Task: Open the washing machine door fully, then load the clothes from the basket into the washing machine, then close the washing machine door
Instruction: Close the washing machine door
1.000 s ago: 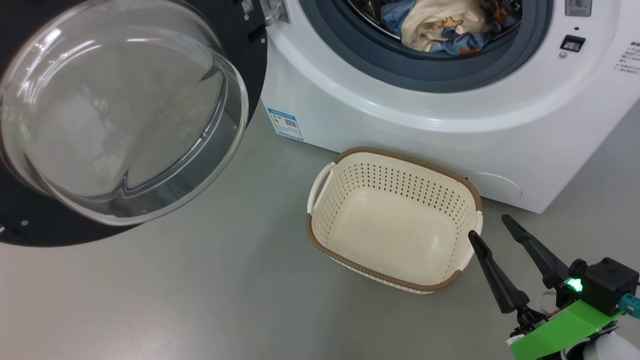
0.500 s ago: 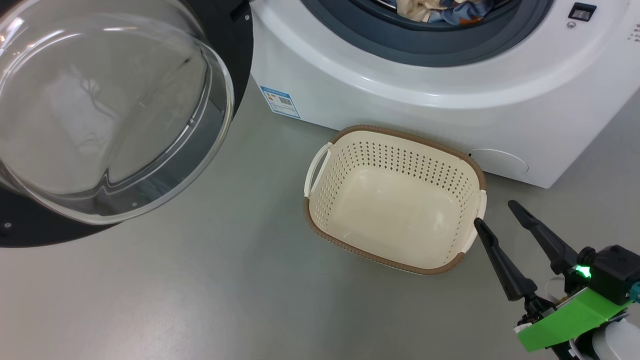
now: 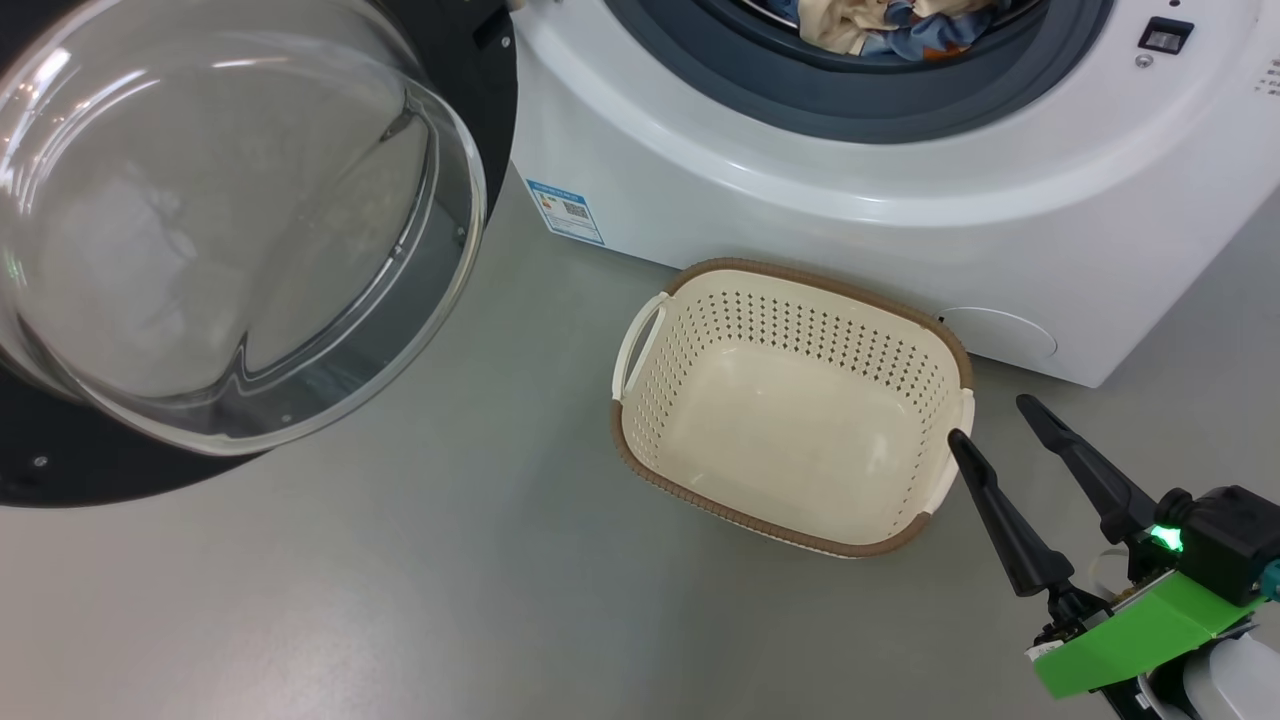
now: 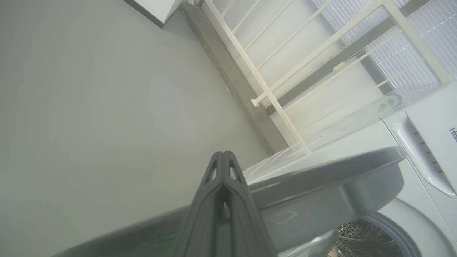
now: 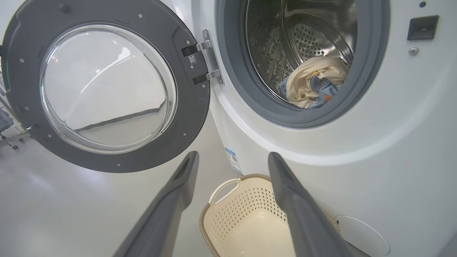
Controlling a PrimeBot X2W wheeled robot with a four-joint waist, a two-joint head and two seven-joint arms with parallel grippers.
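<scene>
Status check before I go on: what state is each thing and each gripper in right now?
washing machine door: swung wide open.
washing machine: drum exposed.
clothes: lying inside the drum.
basket: empty, upright on the floor.
left gripper: shut, empty.
right gripper: open, empty.

Colour record: white, black, cream, blue.
White washing machine (image 3: 800, 200), grey seal (image 3: 860, 115), blue label (image 3: 565, 212); black-rimmed washing machine door (image 3: 220, 220), clear glass; cream basket (image 3: 800, 315), dotted perforations, brown rim; clothes (image 5: 307, 82) cream and light blue, orange-brown print.
</scene>
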